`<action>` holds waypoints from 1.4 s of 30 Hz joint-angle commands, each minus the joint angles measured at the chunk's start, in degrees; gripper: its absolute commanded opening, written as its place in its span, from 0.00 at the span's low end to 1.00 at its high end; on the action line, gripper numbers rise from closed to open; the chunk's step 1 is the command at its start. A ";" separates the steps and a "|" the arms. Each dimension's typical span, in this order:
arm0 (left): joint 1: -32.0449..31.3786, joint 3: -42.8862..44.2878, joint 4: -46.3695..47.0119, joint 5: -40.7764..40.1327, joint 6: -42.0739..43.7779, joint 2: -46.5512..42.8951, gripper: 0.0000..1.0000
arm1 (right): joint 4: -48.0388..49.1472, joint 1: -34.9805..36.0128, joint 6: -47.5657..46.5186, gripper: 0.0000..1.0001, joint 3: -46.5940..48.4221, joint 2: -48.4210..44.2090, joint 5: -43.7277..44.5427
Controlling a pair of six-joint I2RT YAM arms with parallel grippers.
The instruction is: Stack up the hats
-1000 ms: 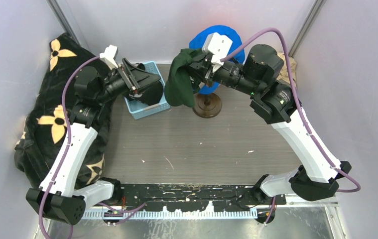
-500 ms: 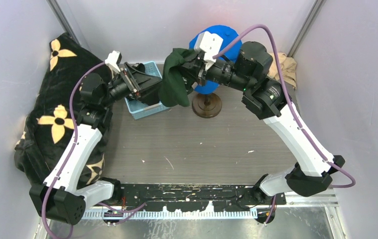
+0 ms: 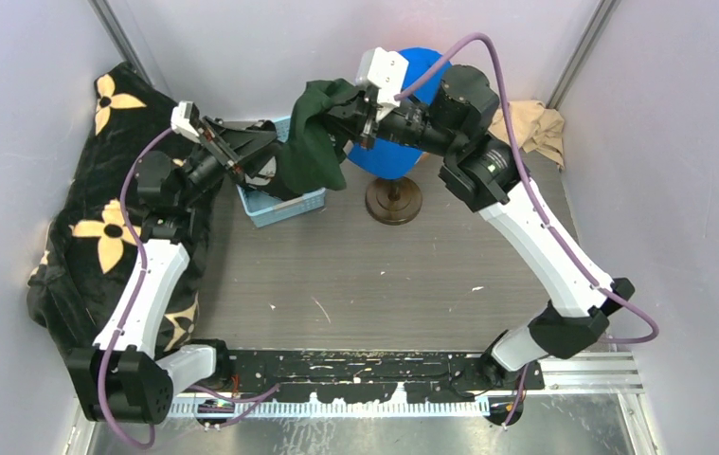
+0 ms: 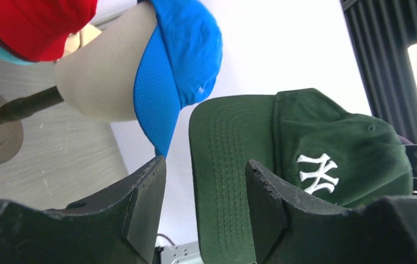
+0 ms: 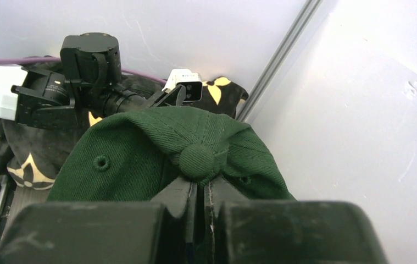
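Green cap (image 3: 313, 142) hangs over the basket (image 3: 284, 204), at 9 o'clock of the blue cap (image 3: 403, 156). Right gripper (image 5: 199, 187) is clamped on its crown by the button. Left gripper (image 4: 205, 165) stands apart at the brim. Brim points toward 7 o'clock, long axis 1–7. We judge the thin fabric pinch may slip and drop the cap into the basket.

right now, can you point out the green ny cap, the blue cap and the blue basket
dark green NY cap (image 4: 316, 173): left wrist view, on the white lettering on its front.
blue cap (image 4: 189, 49): left wrist view, on its smooth upper panel.
blue basket (image 3: 284, 205): top view, on its near wall.
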 commanded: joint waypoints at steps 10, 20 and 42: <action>4.02 -1.51 26.21 -3.23 -14.40 4.90 0.56 | 17.60 -7.02 8.15 0.01 10.55 9.87 -15.11; 4.89 -2.61 30.34 -2.23 -16.99 8.05 0.56 | 28.17 -10.76 17.74 0.01 16.42 17.86 -22.95; 4.85 1.11 40.94 -1.71 -22.32 12.29 0.56 | 41.95 -12.04 30.71 0.01 21.63 26.24 -27.26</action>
